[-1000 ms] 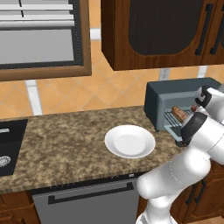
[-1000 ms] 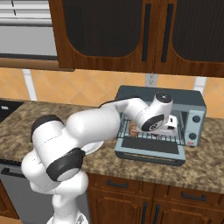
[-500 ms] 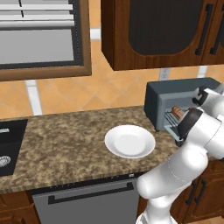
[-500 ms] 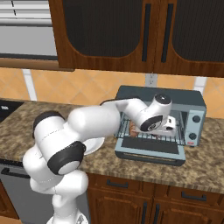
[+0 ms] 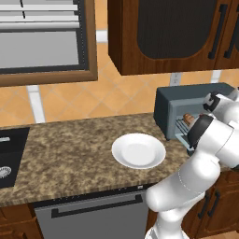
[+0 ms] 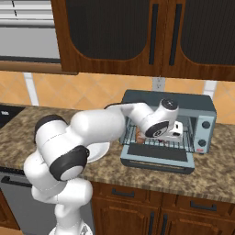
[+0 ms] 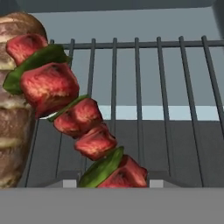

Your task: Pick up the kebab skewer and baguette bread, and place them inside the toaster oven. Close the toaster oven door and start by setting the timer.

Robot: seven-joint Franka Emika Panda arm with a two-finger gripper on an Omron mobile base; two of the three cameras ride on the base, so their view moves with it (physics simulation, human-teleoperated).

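pincer (image 6: 170, 136) inside oven (image 6: 183, 104), pinching skewer (image 7: 83, 127) over rack (image 7: 144, 87), bread (image 7: 13, 122) just beside. risk: meat snags rack bars, skewer rolls onto open door (image 6: 158, 156).

I see the toaster oven (image 6: 206, 110), blue-grey and boxy, standing on the counter with its door (image 6: 158, 155) dropped flat open. On my hand camera, the kebab skewer (image 7: 74, 118), red chunks with green pieces, slants across the wire rack (image 7: 162, 87), beside the golden-brown baguette (image 7: 13, 127).
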